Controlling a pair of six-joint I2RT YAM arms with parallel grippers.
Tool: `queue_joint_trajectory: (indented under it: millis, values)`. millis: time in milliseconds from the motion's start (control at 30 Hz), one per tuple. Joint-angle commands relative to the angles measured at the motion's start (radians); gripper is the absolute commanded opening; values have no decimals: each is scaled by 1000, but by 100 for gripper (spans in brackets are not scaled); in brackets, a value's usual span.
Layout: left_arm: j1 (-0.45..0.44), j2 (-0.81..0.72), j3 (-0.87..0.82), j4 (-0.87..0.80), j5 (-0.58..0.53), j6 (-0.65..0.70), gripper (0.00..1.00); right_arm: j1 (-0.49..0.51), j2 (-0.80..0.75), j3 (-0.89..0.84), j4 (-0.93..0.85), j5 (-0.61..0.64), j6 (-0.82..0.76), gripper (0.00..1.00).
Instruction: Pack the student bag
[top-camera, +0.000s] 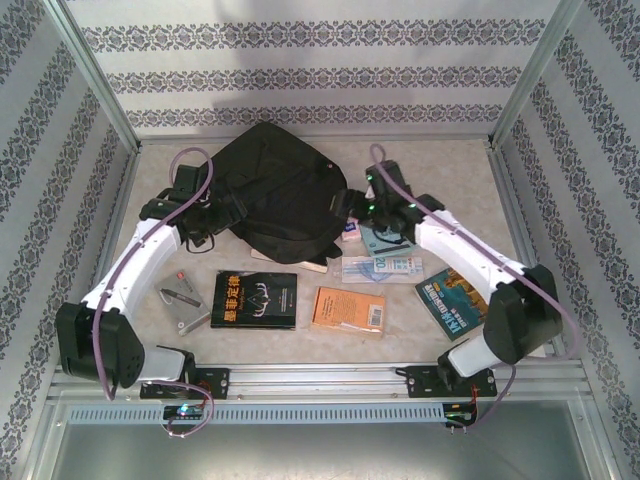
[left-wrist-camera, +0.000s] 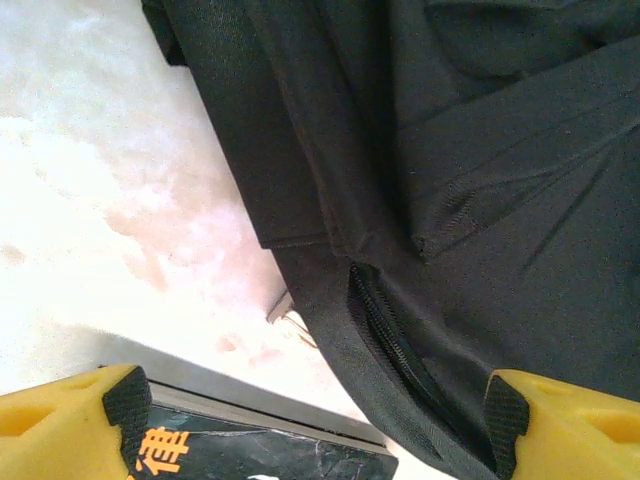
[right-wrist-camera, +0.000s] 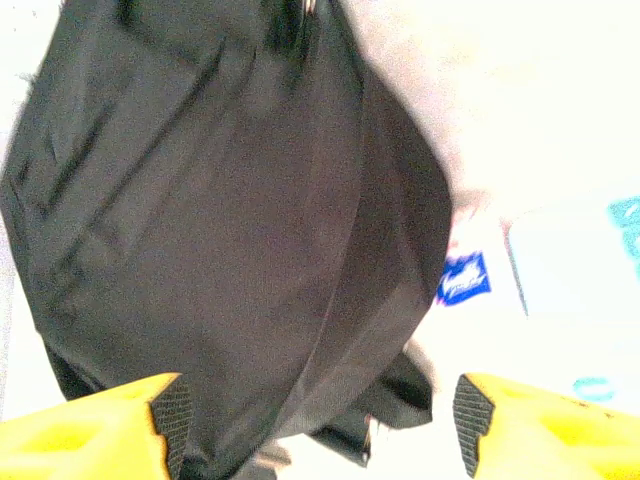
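Locate the bag (top-camera: 275, 185) at the far centre of the surface (top-camera: 440, 170), lying flat between the two arms, with books (top-camera: 348, 309) in a row nearer the bases. Note the left gripper (left-wrist-camera: 315, 405), jaws spread wide and gripping nothing, poised over the bag's near-left edge, above the zipper (left-wrist-camera: 385, 335) and just beside a black book (left-wrist-camera: 260, 455). Note the right gripper (right-wrist-camera: 318, 420), likewise spread wide and empty, above the bag's right side. Treat the step in hand as probably opening the bag's mouth ahead of any loading. Lower the left gripper to straddle the fabric lip at the zipper, one finger on each side. Close on fabric only, never on the book corner close by. Pinch a single layer if possible, to avoid clamping the mouth shut. Lift slowly, watching for slack cloth slipping free. Brace the opposite side with the right gripper, well clear of the packets (top-camera: 382, 264) alongside.
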Motion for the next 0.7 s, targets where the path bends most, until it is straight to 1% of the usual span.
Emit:
queue_joint_trajectory:
  millis: [0, 100, 267, 367, 467, 600, 667]
  values:
    - [9, 33, -28, 43, 35, -56, 85, -35, 101, 137, -70, -55, -150, 68]
    - [9, 63, -34, 59, 50, -64, 84, -43, 229, 294, -154, -91, -229, 68]
    - [9, 74, -55, 88, 59, -70, 81, -63, 386, 472, -225, -76, -300, 68]
    - [9, 72, -53, 93, 60, -55, 80, -87, 477, 563, -243, -83, -302, 68]
    - [9, 74, -53, 90, 51, -39, 79, -104, 579, 673, -242, -146, -302, 67]
    - [11, 95, -55, 104, 45, -46, 77, -103, 741, 878, -314, -185, -321, 67]
    - [11, 122, -42, 108, 42, -52, 77, -106, 813, 950, -330, -216, -316, 67]
